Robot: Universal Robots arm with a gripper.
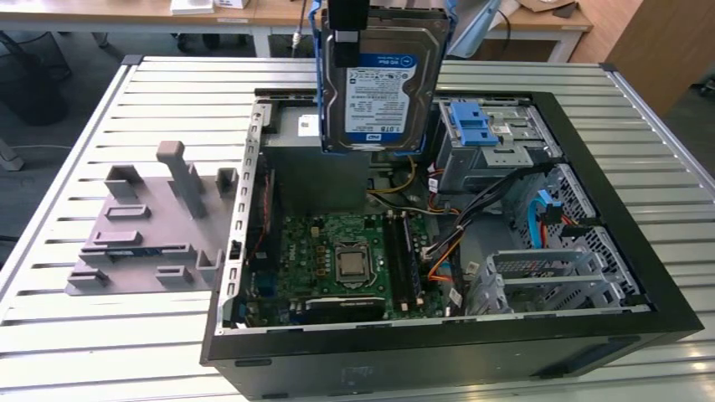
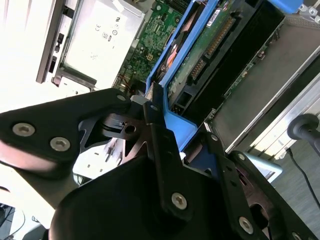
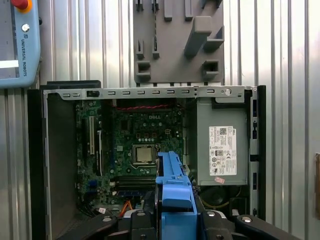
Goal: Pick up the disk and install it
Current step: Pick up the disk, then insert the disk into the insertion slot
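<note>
We see the disk (image 1: 380, 84) picked up, fingers (image 2: 162, 150) clamped on its blue bracket (image 3: 172, 192), hanging over the open computer case (image 1: 447, 360), not yet installed.

The claw (image 2: 178, 117) hangs raised, pointing down, clamped on the disk (image 1: 380, 84).

Even, bright light; glare whitens the table (image 2: 20, 55) in the second wrist view.

The disk (image 1: 380, 84) is held over the computer case (image 1: 447, 360); the holder block (image 1: 146, 226) lies at the exterior view's left.
</note>
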